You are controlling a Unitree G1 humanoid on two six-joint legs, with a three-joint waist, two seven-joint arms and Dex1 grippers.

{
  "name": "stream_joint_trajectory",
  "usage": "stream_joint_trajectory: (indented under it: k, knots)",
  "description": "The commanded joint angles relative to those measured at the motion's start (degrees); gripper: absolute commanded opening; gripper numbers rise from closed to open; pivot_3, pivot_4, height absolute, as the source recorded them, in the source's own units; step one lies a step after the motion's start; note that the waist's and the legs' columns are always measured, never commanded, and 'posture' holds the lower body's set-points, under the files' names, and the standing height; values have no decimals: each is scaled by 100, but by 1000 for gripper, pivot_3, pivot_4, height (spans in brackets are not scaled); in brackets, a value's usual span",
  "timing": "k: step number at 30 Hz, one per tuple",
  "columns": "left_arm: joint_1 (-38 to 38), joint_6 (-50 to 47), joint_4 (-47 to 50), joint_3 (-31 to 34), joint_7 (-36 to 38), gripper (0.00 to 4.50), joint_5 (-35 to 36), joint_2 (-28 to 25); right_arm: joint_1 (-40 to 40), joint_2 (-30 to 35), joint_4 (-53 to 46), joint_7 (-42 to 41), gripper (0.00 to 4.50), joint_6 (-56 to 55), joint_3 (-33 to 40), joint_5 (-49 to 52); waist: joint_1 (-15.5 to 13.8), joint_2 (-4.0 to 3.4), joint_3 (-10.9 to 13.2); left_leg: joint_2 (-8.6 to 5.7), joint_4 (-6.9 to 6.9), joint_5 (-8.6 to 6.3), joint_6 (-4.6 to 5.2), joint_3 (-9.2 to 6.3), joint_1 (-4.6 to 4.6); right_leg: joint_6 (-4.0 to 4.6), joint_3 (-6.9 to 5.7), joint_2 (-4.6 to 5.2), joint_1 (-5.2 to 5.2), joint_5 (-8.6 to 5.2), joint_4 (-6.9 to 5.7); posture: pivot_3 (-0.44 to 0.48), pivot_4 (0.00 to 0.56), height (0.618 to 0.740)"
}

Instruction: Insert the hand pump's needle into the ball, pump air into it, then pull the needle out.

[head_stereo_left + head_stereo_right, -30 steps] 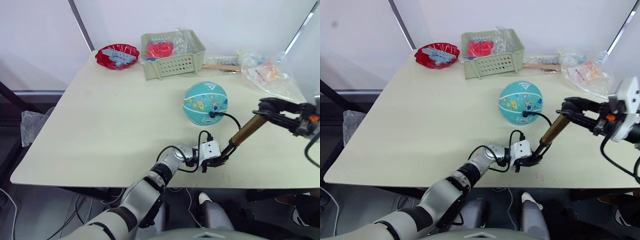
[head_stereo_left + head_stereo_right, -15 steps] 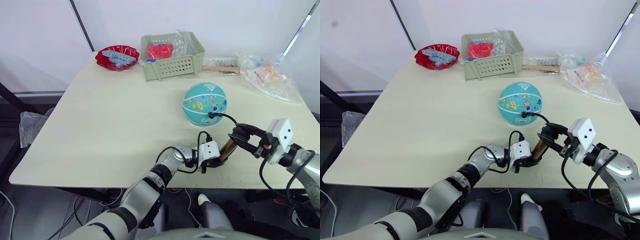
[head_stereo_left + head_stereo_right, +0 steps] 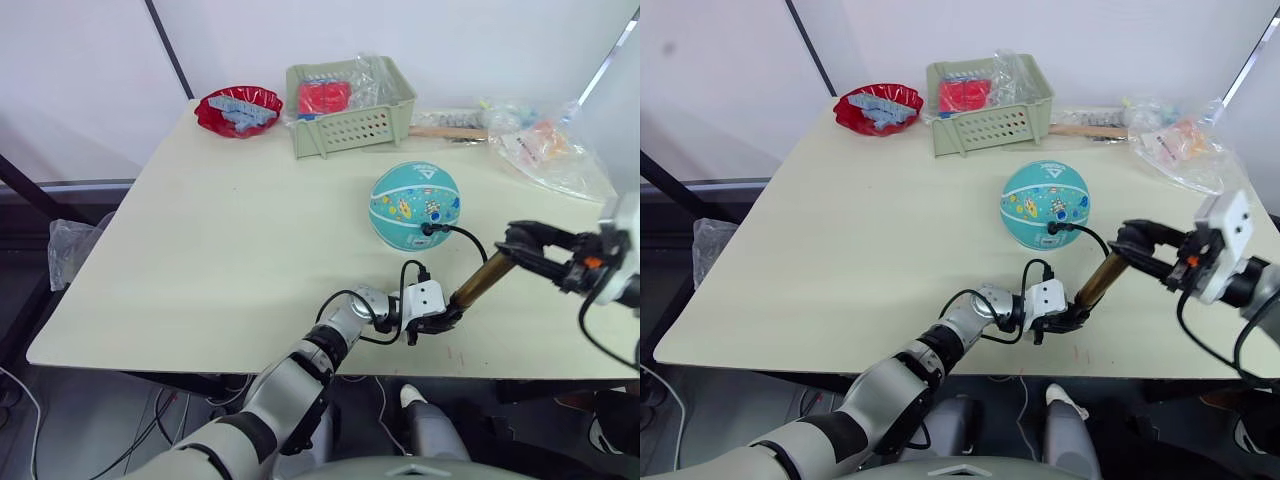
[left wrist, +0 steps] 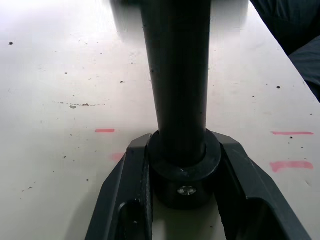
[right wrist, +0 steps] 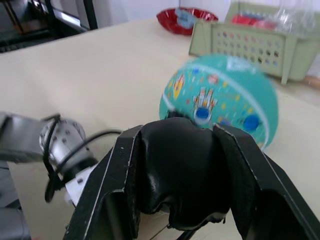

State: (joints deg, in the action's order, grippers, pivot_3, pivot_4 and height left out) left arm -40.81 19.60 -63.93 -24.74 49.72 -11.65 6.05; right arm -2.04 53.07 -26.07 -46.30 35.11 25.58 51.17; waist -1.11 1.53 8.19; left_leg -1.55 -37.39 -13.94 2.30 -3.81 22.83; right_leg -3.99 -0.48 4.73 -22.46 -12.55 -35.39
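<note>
Left gripper (image 3: 437,322) jaws clamp pump (image 3: 478,284) base on surface (image 3: 220,250), right gripper (image 3: 522,244) jaws grip handle; hard stroke could tug hose (image 3: 462,236), pop needle from ball (image 3: 414,206).

The two head views are looking forward and down from above the near edge of the table (image 3: 200,260), taking in the whole top; both are showing the same scene, slightly offset. The left wrist camera is sitting very close to the tabletop, looking along the left gripper (image 4: 184,175) at the hand pump (image 4: 180,100) base filling the frame's centre. The right wrist camera is looking across the table past the right gripper (image 5: 180,175) toward the ball (image 5: 220,100), with the basket (image 5: 260,35) at upper right.
</note>
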Motion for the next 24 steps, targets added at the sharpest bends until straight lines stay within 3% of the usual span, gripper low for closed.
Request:
stream_joint_trajectory:
  k: [1,12,24]
  knots:
    - [334,-408,-632,-214,-27,1188,-422,-300,-348,295,-36,137,1679,197,825,387,-2,6,5,-1,0,0,0,0,1,0,-1,1,0,0,0,0,150,737]
    - [304,-400,-652,-211,-35,1188,-425,-294,-867,890,154,158,1679,933,1364,922,3,7,13,-12,0,0,1,1,5,-2,-1,17,-2,0,0,0,150,737]
    - [346,-390,-634,-221,-40,1188,-435,-302,276,346,-270,-69,1679,306,151,-269,11,40,-10,-9,0,0,0,-3,-7,-18,-3,17,7,6,0,0,150,737]
